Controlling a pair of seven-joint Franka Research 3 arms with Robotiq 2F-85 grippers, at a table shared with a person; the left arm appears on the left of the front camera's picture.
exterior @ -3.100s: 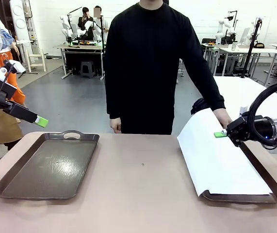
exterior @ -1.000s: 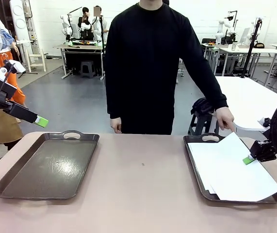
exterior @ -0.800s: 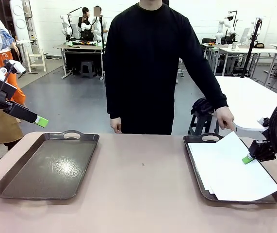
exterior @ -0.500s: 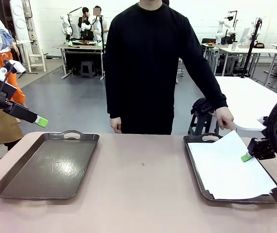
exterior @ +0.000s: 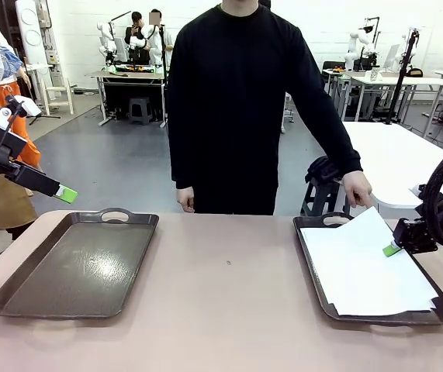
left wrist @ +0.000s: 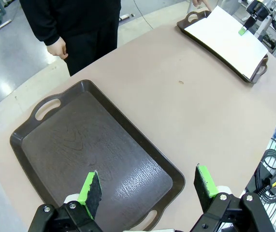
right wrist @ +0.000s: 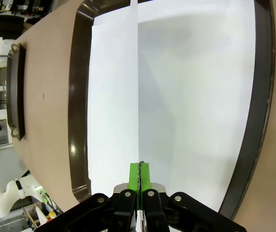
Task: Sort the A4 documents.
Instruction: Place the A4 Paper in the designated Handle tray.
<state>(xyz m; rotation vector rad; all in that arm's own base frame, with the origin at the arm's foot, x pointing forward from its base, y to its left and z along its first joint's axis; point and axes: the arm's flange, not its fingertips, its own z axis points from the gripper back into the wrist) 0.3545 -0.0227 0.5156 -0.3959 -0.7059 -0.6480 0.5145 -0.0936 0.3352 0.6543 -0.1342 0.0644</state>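
A stack of white A4 documents (exterior: 361, 271) lies in the dark brown tray (exterior: 308, 260) at the right. My right gripper (exterior: 392, 249) is shut on the right edge of the top sheet, which is raised a little on that side. In the right wrist view the pinched sheet (right wrist: 138, 72) runs edge-on from the shut gripper (right wrist: 139, 166) over the stack (right wrist: 196, 96). A person's hand (exterior: 358, 188) rests at the sheet's far corner. My left gripper (exterior: 66, 194) hangs open above the left tray (exterior: 74, 267), and it holds nothing (left wrist: 148, 186).
The left tray (left wrist: 89, 150) holds nothing. The person in black stands at the table's far edge, between the two trays. Bare tabletop (exterior: 229, 294) lies between the trays. In the left wrist view the right tray (left wrist: 261, 72) sits far off near the table edge.
The sheet, held high three seconds ago, has come down onto the stack. In the last second my right gripper crept slightly up and left with its edge. The left arm stayed still.
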